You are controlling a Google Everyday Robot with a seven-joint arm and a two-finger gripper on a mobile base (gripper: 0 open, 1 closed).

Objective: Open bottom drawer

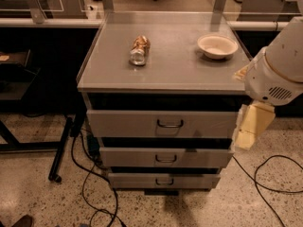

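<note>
The bottom drawer (163, 180) is the lowest and narrowest grey front of the cabinet, with a small dark wire handle (164, 182) at its centre. It stands out only slightly from the cabinet body. My gripper (250, 126), a cream-coloured part under the white arm (279, 74), hangs at the cabinet's right side, level with the top and middle drawers. It is above and to the right of the bottom drawer and touches nothing.
The top drawer (163, 123) and middle drawer (165, 157) stick out a little. A crushed can (139, 50) and a white bowl (217, 46) lie on the cabinet top (165, 74). Black cables (94, 193) trail on the floor at left and right. A desk leg (61, 150) stands at left.
</note>
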